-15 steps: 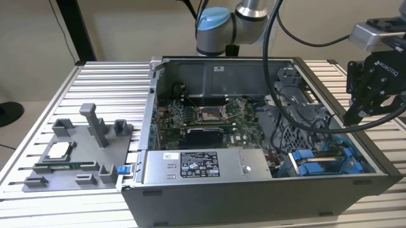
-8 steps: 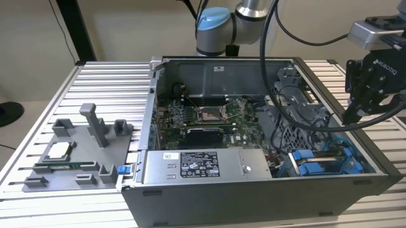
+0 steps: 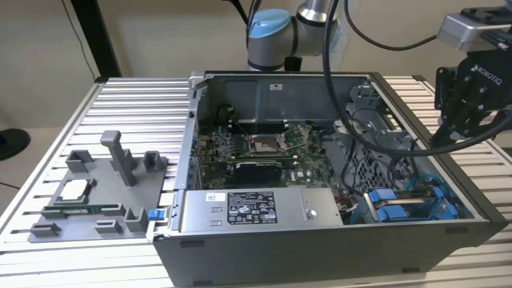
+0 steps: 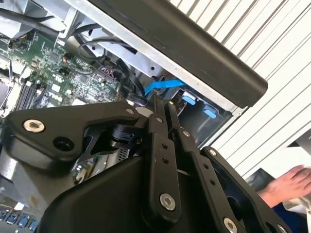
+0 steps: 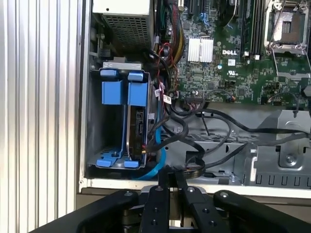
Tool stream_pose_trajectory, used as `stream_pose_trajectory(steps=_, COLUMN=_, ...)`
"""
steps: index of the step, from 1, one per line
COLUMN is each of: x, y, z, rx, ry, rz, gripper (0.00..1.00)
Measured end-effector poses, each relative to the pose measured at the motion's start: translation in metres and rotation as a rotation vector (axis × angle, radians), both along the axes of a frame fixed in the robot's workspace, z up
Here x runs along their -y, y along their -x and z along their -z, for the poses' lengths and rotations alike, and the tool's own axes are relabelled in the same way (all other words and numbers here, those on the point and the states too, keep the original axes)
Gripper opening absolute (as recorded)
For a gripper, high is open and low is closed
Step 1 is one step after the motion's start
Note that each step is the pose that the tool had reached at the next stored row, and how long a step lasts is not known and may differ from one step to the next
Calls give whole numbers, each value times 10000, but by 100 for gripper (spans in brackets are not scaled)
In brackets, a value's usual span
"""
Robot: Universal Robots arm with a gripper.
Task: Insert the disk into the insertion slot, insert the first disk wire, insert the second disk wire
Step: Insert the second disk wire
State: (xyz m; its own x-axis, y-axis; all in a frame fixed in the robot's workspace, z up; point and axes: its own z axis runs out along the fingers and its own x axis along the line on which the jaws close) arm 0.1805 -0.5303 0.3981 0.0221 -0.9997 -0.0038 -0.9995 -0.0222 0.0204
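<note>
Hovering the black two-finger gripper (image 5: pixel 167 174), jaws pressed together, near the seated blue-framed silver-grey flat disk (image 5: pixel 139 126), I risk snagging the loose black cables (image 5: pixel 193 164) beside it

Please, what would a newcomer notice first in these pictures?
First, the open computer case, its green board bare, on the slatted table. Then the bright blue-framed disk in the corner bay, with the black claw poised at the case wall near it.
</note>
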Motion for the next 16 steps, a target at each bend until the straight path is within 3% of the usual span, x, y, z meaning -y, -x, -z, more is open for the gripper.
stream_pose_trajectory(steps=5, x=4, y=109, z=-56, rx=26, ry=-16, rz=1, gripper=0)
stream_pose_trajectory(steps=10, x=14, y=332, z=-56, rx=116, ry=-16, rz=-1, gripper=0)
stream_pose_trajectory(steps=16, x=67, y=556, z=-28, rx=225, ry=-26, rz=0, gripper=0)
